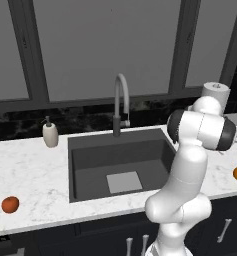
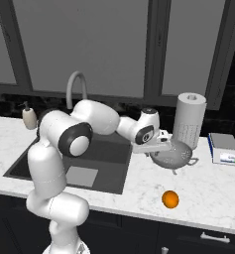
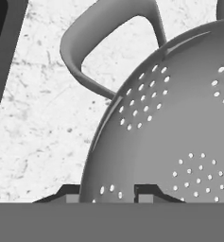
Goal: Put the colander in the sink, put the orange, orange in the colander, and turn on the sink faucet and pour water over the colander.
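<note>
**Getting a sound hold on the colander rim**

The colander [image 2: 172, 153] stands on the worktop [image 2: 208, 191] right of the sink [image 2: 96, 156], just in front of the paper towel roll [image 2: 189, 120]. The arm reaches across the sink's right edge, and the fingers [image 3: 118, 191] are at the colander's near rim. In the hand view the two tips stand either side of the rim wall, one outside and one inside the bowl, with a loop handle [image 3: 104, 42] just beyond them. The gap between the tips looks much wider than the wall they straddle, so they are not pressing on it but merely set around it.

The step in hand, as I judge it, is grasping the colander so that it can go into the sink. To do it well:

- Close on the rim wall squarely, not on the handle, so the bowl does not swing.
- Seat the tips deep enough over the rim; a thin metal edge can slip out of a shallow pinch.
- Lift straight up before moving left, so the base clears the worktop and the sink's edge.
- Keep clear of the roll behind and the faucet [image 2: 77, 87].
- Set it down upright on the sink floor, under the spout if possible.

One orange [image 2: 170, 199] lies on the worktop near the colander, towards the front edge; the darker one [image 1: 10, 204] lies well left of the sink. Both wait for later.
</note>
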Controlling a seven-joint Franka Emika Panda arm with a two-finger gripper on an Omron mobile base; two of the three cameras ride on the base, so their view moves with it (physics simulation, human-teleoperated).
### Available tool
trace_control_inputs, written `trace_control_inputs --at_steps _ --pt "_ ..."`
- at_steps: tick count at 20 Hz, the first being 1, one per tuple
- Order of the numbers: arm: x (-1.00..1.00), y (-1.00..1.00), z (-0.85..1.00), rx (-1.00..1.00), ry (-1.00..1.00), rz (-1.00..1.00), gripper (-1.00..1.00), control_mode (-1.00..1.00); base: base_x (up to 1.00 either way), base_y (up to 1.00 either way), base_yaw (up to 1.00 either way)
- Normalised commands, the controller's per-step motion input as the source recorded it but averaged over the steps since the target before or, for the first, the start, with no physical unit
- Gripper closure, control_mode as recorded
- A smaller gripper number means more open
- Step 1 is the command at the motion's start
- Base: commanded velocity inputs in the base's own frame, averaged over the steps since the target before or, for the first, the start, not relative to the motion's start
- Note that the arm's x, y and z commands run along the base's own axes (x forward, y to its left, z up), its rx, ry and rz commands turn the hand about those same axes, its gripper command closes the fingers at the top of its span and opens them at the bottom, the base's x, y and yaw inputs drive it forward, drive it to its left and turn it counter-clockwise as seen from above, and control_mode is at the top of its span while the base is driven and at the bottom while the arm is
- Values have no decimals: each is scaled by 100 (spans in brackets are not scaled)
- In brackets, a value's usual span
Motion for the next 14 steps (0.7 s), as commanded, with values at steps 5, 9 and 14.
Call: trace_control_inputs --at_steps 5,9,14 --pt "-26 65 3 -5 -2 -6 100 -100 0 0 0" --pt "-48 100 24 -13 -14 -6 100 -100 0 0 0" --pt "-28 100 3 -13 -19 0 100 -100 0 0 0"
